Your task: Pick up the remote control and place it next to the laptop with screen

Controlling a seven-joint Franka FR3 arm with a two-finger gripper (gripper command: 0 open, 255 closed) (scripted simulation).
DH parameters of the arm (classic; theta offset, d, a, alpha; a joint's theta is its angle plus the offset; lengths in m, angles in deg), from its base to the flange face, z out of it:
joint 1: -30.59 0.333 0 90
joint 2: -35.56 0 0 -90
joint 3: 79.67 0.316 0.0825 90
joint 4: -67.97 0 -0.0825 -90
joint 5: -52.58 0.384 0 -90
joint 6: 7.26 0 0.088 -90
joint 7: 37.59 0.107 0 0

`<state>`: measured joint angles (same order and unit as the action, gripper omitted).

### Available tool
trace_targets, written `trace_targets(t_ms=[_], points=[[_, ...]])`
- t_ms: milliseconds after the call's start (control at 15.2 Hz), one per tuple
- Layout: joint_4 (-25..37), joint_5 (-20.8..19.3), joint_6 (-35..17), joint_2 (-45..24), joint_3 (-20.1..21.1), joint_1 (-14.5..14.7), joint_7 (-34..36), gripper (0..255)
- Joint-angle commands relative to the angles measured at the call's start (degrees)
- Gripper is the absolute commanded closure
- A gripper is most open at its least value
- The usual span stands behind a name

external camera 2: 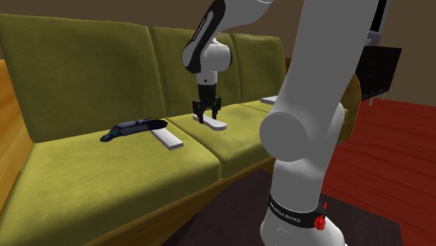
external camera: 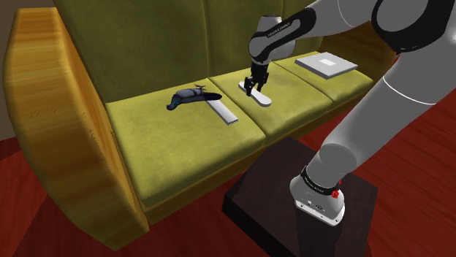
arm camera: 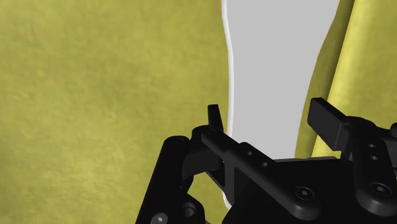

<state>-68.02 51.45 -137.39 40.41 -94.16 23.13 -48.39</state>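
Note:
A white, slim remote control (external camera: 262, 99) lies on the middle cushion of an olive-green sofa (external camera: 183, 153). My black gripper (external camera: 253, 88) comes straight down onto its nearer end and is open around it. In the wrist view the fingers (arm camera: 215, 117) stand open on both sides of the pale remote (arm camera: 273, 63), with the gripper (arm camera: 270, 116) low over the cushion. The second exterior view shows the gripper (external camera 2: 207, 117) on the remote (external camera 2: 217, 126), which still rests on the seat. The laptop (external camera: 327, 64), a flat pale slab, lies on the far cushion towards the shoulder view's right.
On the neighbouring cushion lie a dark blue curved object (external camera: 188, 96) and a flat white bar (external camera: 225, 111). The sofa has tall wooden side panels (external camera: 51, 109) and a high backrest (external camera: 146, 36). My dark stand (external camera: 292, 204) is set on a red floor (external camera: 409, 146).

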Motion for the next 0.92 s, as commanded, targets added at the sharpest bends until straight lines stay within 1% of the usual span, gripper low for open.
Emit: trace_targets(t_ms=[0, 858], points=[[0.8, -0.3, 1.6, 0.9, 0.1, 0.0, 0.2, 255], [6.4, -1.4, 12.0, 5.8, 0.6, 0.0, 1.2, 255]])
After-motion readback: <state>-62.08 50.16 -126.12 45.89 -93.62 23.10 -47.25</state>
